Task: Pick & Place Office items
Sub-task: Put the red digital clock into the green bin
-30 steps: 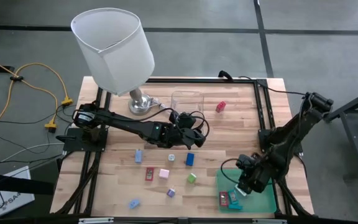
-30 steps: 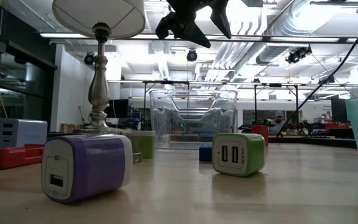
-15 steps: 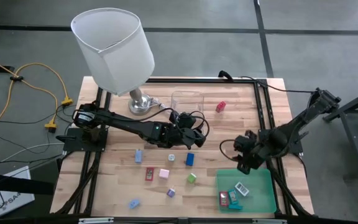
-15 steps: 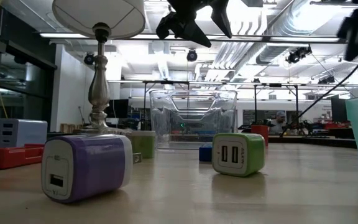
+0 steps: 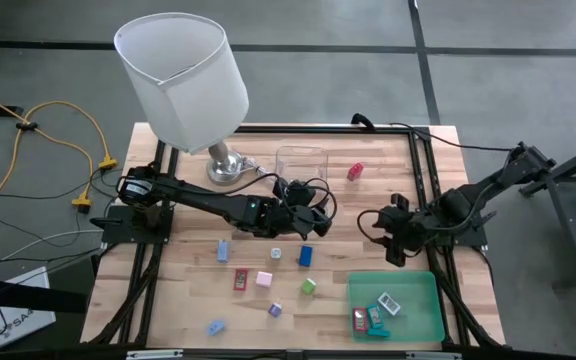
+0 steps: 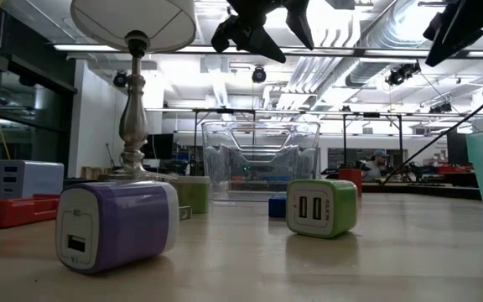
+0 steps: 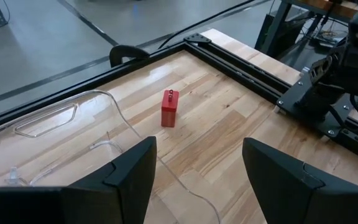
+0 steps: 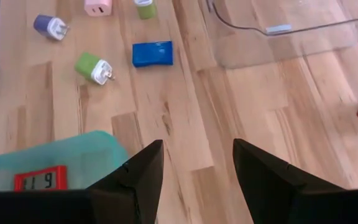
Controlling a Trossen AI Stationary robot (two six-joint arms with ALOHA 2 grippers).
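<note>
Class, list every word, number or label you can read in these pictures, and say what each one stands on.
"119", dark digits on the red clock-like piece lying in the green tray.
White label on the light piece in the same tray: too small to read.
Nothing else is readable, apart from partial lettering on the white box off the table.

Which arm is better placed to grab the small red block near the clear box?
Left: its empty, open gripper hangs nearest the small red block, while the right gripper hovers farther away.

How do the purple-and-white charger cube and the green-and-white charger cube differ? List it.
The purple-and-white charger cube shows one USB port; the green-and-white charger cube shows two. The purple one sits nearer the low camera, the green one farther back. Both rest on the wooden table.
</note>
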